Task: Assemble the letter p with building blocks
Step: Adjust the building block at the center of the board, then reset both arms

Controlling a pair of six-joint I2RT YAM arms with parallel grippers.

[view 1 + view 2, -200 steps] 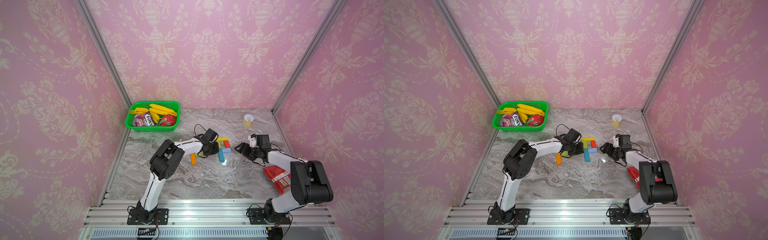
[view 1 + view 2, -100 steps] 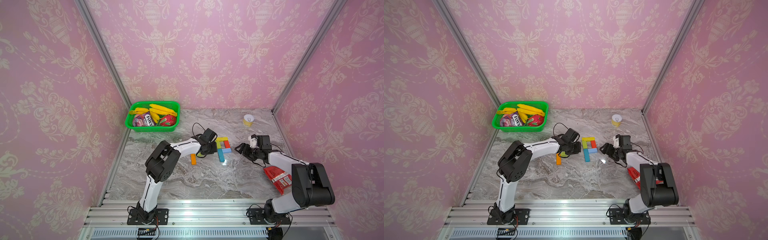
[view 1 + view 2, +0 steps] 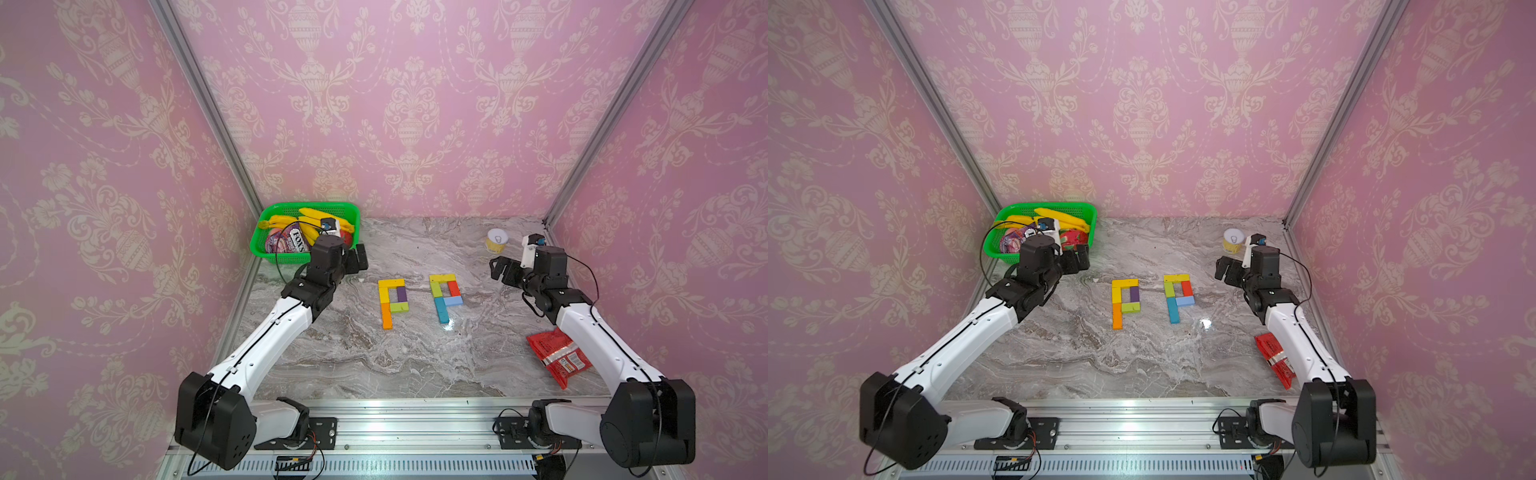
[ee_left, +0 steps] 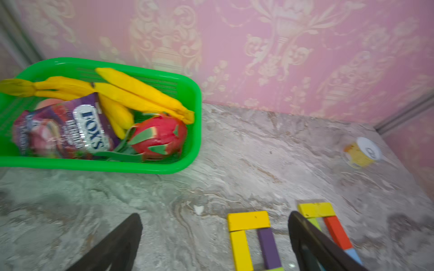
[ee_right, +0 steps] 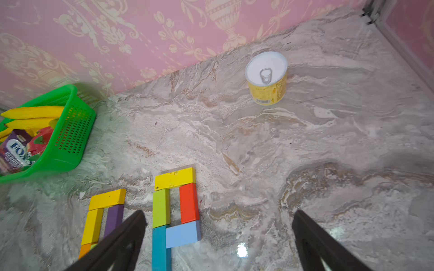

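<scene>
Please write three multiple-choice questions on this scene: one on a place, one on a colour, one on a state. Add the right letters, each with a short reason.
1. Where does the yellow can stand?
A. inside the basket
B. on the table, near the right gripper
C. on top of a block

2. In the letter P nearer the right arm, which colour ends the stem?
A. orange
B. purple
C. teal

3. How is the left gripper?
A. open, empty
B. shut on a block
C. shut on a banana

Answers: 1 B, both top views show it on the marble there. 2 C, the teal block forms the stem's end. 3 A, its fingers stand apart with nothing between.
</scene>
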